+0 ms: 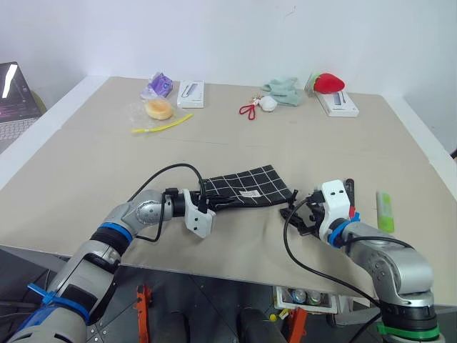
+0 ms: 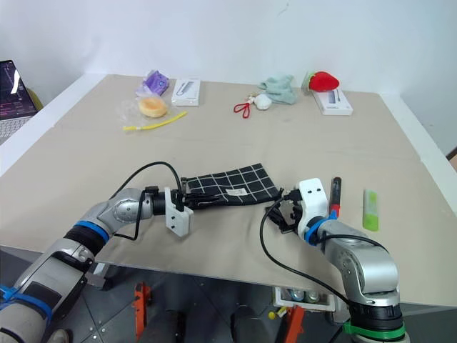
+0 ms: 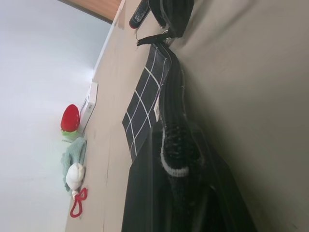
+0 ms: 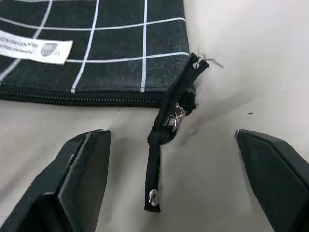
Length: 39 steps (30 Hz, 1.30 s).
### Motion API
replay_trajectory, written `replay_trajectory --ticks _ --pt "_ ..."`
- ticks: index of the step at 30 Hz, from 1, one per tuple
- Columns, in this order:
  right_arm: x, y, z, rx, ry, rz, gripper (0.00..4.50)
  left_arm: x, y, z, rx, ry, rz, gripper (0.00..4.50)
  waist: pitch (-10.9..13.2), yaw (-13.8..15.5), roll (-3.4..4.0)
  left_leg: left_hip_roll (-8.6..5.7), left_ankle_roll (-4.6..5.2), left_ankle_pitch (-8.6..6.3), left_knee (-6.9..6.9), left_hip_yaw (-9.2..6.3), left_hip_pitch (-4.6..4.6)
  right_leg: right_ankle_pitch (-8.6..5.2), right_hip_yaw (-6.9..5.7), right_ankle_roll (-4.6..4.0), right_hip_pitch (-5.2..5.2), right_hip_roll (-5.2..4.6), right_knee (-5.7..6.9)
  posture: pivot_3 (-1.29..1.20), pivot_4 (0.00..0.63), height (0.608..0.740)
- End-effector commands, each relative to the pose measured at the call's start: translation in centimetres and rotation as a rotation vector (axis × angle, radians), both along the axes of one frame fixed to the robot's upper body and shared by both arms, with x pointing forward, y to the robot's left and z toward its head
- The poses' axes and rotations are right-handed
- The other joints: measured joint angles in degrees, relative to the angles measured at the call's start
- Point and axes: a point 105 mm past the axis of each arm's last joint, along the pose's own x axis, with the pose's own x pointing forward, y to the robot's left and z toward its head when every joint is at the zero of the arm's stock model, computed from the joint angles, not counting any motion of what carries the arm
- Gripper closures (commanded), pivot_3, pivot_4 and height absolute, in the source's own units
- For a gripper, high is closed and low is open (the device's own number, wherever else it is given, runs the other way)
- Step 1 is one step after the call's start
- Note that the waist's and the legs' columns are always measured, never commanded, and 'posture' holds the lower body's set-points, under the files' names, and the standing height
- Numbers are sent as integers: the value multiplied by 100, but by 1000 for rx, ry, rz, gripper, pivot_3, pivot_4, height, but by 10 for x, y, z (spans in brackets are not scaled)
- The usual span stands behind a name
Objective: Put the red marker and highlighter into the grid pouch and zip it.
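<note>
- The pouch (image 1: 243, 187) lies flat at the table's (image 1: 86, 171) near edge, between the two arms.
- Its zipper reads as run fully along to the pull end in the right wrist view, with the pull cord (image 4: 159, 159) lying loose on the table.
- Yet the marker (image 2: 335, 194) and highlighter (image 2: 369, 209) lie outside, at about 3 o'clock of the pouch, side by side and apart from it.
- So, as I judge it, neither pen is packed; the pouch would need opening, both pens put in, then zipping.
- Left gripper (image 1: 202, 207): fingers together, clamped on the pouch's end at 9 o'clock.
- Right gripper (image 4: 169, 159): fingers wide apart, empty, straddling the pull cord without touching it.
- The head views give the whole layout, pens included, and clutter at 12 o'clock: a red keychain (image 1: 248, 111), a strawberry toy (image 1: 329, 82).
- The right wrist view best shows the zipper teeth, metal slider and white label (image 4: 34, 47).
- The left wrist view shows the pouch edge-on, running away from the clamp.
</note>
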Motion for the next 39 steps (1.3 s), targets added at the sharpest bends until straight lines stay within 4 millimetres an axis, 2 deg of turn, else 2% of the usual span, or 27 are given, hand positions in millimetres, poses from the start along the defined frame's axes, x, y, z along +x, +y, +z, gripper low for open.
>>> replay_trajectory --ticks 1,2,5,7,8,9,10,12,15,24,25,30,34,37,39 --pt "4 5 4 -19 -32 5 609 -7 -6 -13 22 38 -21 4500 0 0 0 0 0 0 0 0 0 0 0 0 0 0 0 0 150 728" --pt "5 6 4 -20 -37 9 958 -8 -6 -13 19 39 -21 4500 0 0 0 0 0 0 0 0 0 0 -1 0 0 0 0 0 150 728" --pt "6 9 5 -23 -50 21 2447 -8 -7 -13 9 45 -18 4500 0 0 0 0 0 0 -2 -2 0 -2 -2 1 -1 0 0 0 150 728" --pt "6 12 5 -27 -51 29 3264 -8 -7 -13 4 49 -15 4500 0 4 0 0 0 0 -4 -2 -1 -4 -2 2 -1 0 0 0 150 728" --pt "6 16 5 -24 -52 46 3740 -8 -7 -13 -1 52 -12 4500 0 5 0 -1 0 0 -5 -4 -3 -6 -3 3 -1 0 0 0 150 728" --pt "4 22 6 -17 -55 78 3925 -8 -7 -12 -9 56 -8 4500 0 4 0 -3 0 0 -5 -5 -4 -6 -3 4 -1 -2 -1 0 150 728" --pt "3 27 6 -12 -57 100 4448 -8 -7 -11 -14 58 -5 4500 0 3 0 -3 0 0 -4 -4 -4 -6 -2 4 -1 -3 -1 0 150 728" --pt "-9 49 9 18 -61 229 4486 -8 -8 -11 -22 63 -3 4500 0 1 0 -3 0 0 -4 -4 -4 -7 -3 4 -1 -2 -1 0 150 728" --pt "-24 71 13 50 -64 370 4486 -8 -9 -10 -30 69 0 4500 0 3 0 -2 0 -1 -8 -8 -4 -8 -6 2 -2 -1 -1 0 150 728" --pt "-37 99 15 88 -45 512 4486 -9 -16 -4 -84 92 2 4500 2 3 -2 -8 -1 -1 -9 -20 -15 -12 -12 5 -2 -3 -14 0 150 728" --pt "-37 99 13 82 -42 510 4486 -10 -17 -4 -84 93 1 4500 2 -1 -2 -8 -1 -1 -9 -21 -16 -12 -12 4 -2 -2 -14 0 150 728" --pt "-25 70 1 -7 0 392 4486 -10 -15 0 -108 102 10 4500 4 -2 -4 -7 -1 -2 -14 -26 -17 -14 -15 2 -5 -1 -14 0 150 728" --pt "-25 54 -2 -54 20 357 4486 -12 -13 1 -114 110 10 4500 4 0 -5 -8 -1 -2 -14 -29 -18 -15 -18 2 -3 -2 -16 0 150 728" --pt "-29 55 0 -47 19 371 4486 -12 -12 1 -113 116 17 4500 4 0 -5 -8 -1 -2 -14 -34 -18 -15 -22 2 -2 -2 -16 0 150 728" --pt "-32 63 1 -34 17 400 4486 -11 -12 2 -123 123 23 4500 4 -2 -5 -8 -1 -2 -14 -35 -18 -15 -23 1 -2 -1 -16 0 150 728"
